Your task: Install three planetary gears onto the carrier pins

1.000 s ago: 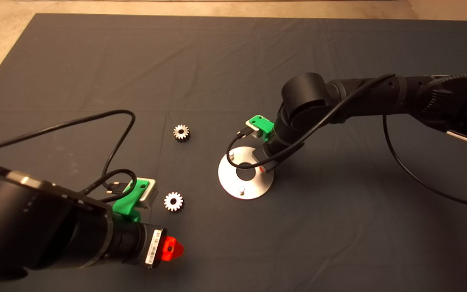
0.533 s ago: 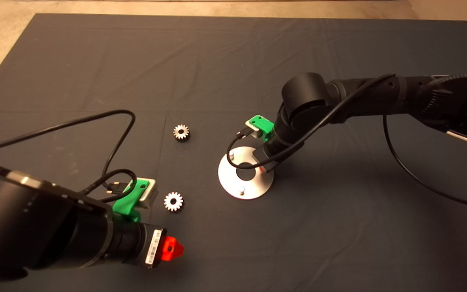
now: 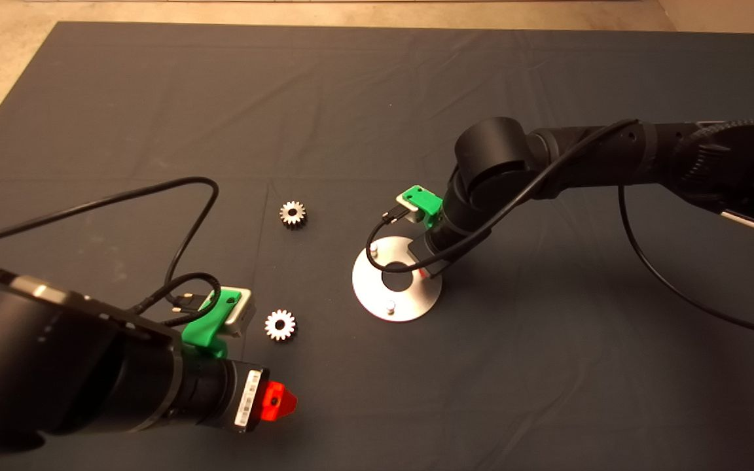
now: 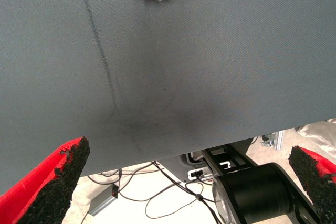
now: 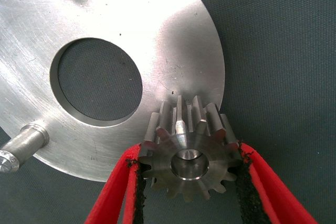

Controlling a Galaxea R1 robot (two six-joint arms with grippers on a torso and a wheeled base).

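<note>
my right gripper: jaws clamped on a silvery toothed gear, bore up, over the shiny disc; left gripper parked, jaws wide, empty.

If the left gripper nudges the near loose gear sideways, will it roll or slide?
Probably slide: the gear lies flat on the mat, teeth outward. It looks like solid metal, so likely stiff and heavy for its size. The cloth may drag on it.

right hand over disc, surrounding mat open
</note>
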